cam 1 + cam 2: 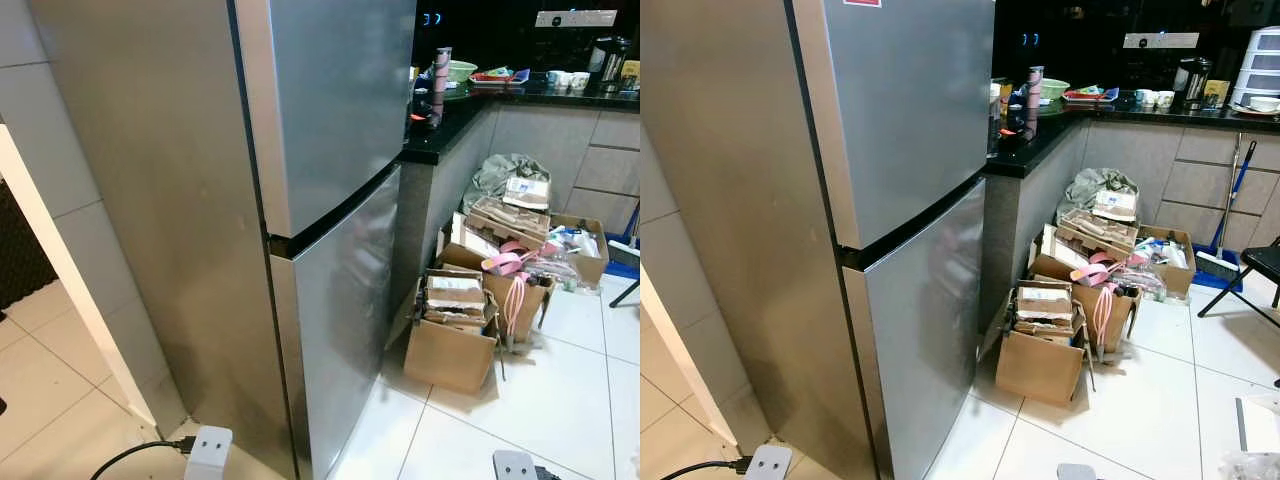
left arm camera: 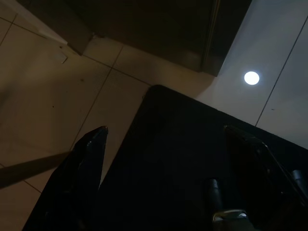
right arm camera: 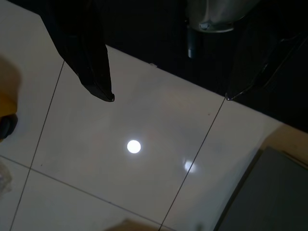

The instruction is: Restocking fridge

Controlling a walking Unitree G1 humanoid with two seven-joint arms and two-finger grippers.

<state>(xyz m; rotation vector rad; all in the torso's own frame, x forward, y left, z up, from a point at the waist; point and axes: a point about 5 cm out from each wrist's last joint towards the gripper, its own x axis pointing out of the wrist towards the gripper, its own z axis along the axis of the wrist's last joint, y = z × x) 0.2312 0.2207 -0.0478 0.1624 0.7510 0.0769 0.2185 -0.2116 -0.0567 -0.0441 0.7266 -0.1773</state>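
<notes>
The fridge [image 1: 300, 200] stood close in front of the robot, filling the view from about nine o'clock to twelve, both its upper door [image 1: 330, 100] and lower door [image 1: 345, 310] shut, so the step in hand looked like getting into place to open a door. Both arms hung low: the left hand [image 2: 163, 139] pointed down at the floor [image 2: 57, 96] with its fingers spread wide and nothing between them, and the right hand [image 3: 168, 96] hung likewise over white tiles, wide apart and empty. The goods to stock were probably among the cardboard boxes [image 1: 455, 330] piled on the floor at about three o'clock, below the dark tabletop [image 1: 440, 130], though their contents were too cluttered to name. To do this well, the robot would have needed to square up to the door front, then find the door's opening edge, which could not be made out from this angle.
</notes>
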